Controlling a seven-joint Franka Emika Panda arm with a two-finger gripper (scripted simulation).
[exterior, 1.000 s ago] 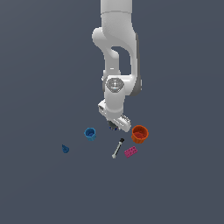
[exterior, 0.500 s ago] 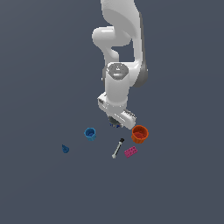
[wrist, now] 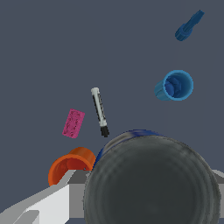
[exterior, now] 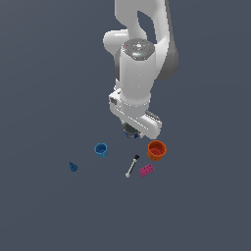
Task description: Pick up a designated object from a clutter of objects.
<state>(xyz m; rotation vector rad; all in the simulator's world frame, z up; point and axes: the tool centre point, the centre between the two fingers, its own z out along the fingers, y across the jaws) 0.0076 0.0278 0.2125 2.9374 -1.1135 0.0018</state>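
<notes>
**Mia:** What do you see, going from the exterior view's left to its right?

**Ben:** First a tiny blue cone (exterior: 73, 167) lying alone on the dark floor (exterior: 44, 211). Then a blue cup (exterior: 101, 150), open side up. Then a black-and-white stick tool (exterior: 131, 165) lying flat, a pink studded brick (exterior: 146, 170) just beside it, and an orange cup (exterior: 157, 150) near the brick.

**Mia:** Where is the can?

**Ben:** The dark can (exterior: 130, 132) is up under the white arm (exterior: 137, 73). In the exterior view only a small dark and blue bit of it peeks out below the hand. It sits between the blue cup and the orange cup, a little behind them.

**Mia:** And from the wrist view?

**Ben:** There the can (wrist: 151, 181) is very big and very close. Its round grey top fills much of the picture, and a thin blue edge shows at its side. A pale grey finger (wrist: 43, 205) of the gripper (exterior: 131, 131) lies next to the can, with the orange cup (wrist: 70, 168) just past it.

**Mia:** Is the hand squeezing the can?

**Ben:** I cannot tell. The can is right at the hand, but I cannot see if the fingers press on it or stand off it.

**Mia:** Is the can off the floor?

**Ben:** I cannot tell that either. The arm hides it.
</notes>
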